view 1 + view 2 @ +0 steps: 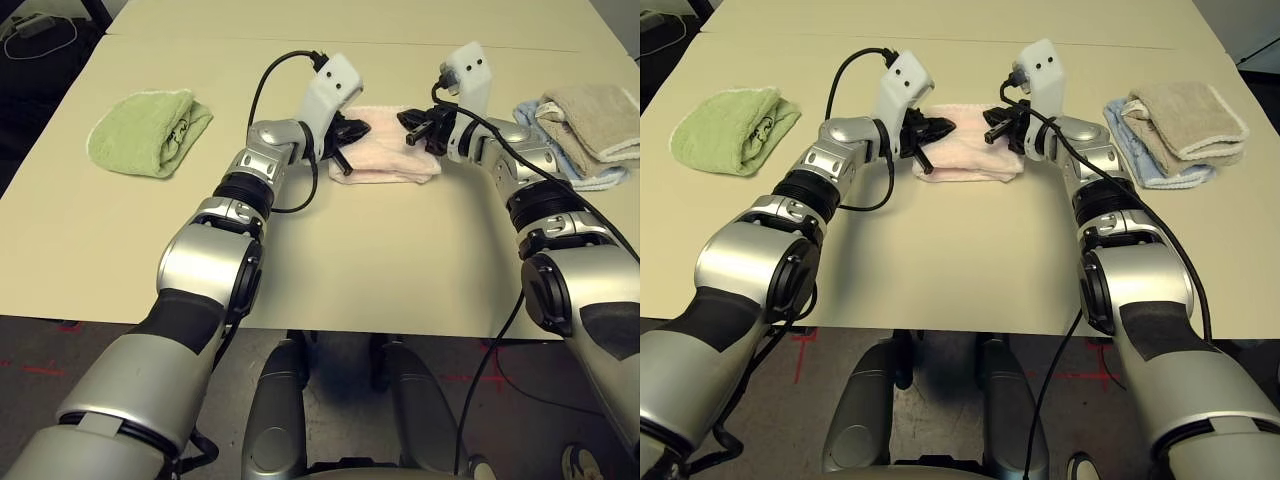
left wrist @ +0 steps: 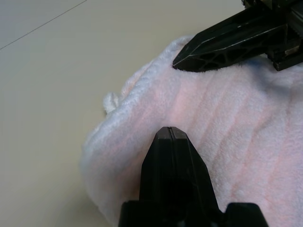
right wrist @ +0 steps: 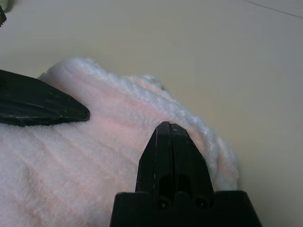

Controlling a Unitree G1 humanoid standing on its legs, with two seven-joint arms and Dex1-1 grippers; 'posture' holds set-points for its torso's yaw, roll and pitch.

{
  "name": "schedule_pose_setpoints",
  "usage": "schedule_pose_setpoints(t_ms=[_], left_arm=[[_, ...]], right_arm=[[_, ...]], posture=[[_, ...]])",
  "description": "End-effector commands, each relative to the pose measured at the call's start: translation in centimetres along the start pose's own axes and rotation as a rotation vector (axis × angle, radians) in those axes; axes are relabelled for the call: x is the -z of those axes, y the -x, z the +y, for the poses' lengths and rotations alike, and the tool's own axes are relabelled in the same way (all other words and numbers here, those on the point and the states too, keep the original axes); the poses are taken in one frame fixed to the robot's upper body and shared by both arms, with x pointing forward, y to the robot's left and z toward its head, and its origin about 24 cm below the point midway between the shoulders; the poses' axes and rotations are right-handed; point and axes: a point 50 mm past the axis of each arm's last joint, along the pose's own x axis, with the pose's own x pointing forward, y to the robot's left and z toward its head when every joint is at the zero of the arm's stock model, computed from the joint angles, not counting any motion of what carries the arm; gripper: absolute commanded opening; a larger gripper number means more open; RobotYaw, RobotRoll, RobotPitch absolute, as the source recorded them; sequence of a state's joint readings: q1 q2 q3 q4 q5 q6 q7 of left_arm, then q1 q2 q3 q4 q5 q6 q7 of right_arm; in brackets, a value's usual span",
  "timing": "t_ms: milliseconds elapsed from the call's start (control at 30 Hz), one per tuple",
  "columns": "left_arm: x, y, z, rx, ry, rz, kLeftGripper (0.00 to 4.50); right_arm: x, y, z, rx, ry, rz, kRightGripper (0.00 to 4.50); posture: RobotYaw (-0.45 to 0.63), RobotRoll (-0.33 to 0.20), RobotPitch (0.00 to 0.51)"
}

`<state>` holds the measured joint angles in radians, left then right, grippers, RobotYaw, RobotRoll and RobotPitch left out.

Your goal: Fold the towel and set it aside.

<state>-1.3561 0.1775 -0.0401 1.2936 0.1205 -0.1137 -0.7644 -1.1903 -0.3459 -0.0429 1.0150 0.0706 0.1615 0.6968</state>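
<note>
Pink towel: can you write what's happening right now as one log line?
towel: folded, on table | left gripper: shut, over towel | right gripper: shut, over towel | green towel: left side

Folded pink towel [image 1: 385,160] lay mid-table, flanked closely by left gripper [image 1: 357,128] and right gripper [image 1: 404,120], both over it with fingers pressed together, tips facing across narrow gap. Green towel [image 1: 148,130] sat well apart on left; open tabletop [image 1: 330,260] ran between it and left arm. Beige towel [image 1: 590,118] atop blue cloth [image 1: 590,178] crowded right side, just beside right forearm. Near table strip lay bare, crossed by both arms.
</note>
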Motion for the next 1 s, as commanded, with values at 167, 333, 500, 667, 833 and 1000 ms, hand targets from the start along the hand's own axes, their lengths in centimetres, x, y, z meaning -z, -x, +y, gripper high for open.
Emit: schedule_pose_setpoints(t_ms=[167, 333, 500, 667, 833, 1000], left_arm=[[2.0, 0.5, 0.1, -0.020, 0.021, 0.081, 0.03], [3.0, 0.9, 0.2, -0.039, 0.031, 0.138, 0.03], [3.8, 1.1, 0.3, -0.062, 0.047, 0.177, 0.03], [4.1, 1.1, 0.2, -0.067, 0.054, 0.188, 0.03], [3.7, 1.3, 0.6, -0.076, 0.050, 0.178, 0.03], [2.8, 1.7, 1.3, -0.077, 0.061, 0.126, 0.03]], right_arm=[[1.5, 0.5, -0.7, 0.054, 0.011, 0.089, 0.00], [2.8, 0.6, -0.6, 0.056, -0.008, 0.160, 0.00], [4.1, 1.0, -0.6, 0.058, -0.009, 0.207, 0.00], [4.6, 1.0, -0.5, 0.057, -0.014, 0.214, 0.00], [4.0, 1.2, -0.9, 0.071, -0.006, 0.193, 0.00], [2.5, 1.5, -1.4, 0.062, 0.019, 0.140, 0.00]], posture=[[0.02, 0.000, 0.346], [0.01, 0.000, 0.359], [0.01, 0.000, 0.369], [0.01, 0.000, 0.370], [0.01, 0.000, 0.358], [0.01, 0.000, 0.334]])
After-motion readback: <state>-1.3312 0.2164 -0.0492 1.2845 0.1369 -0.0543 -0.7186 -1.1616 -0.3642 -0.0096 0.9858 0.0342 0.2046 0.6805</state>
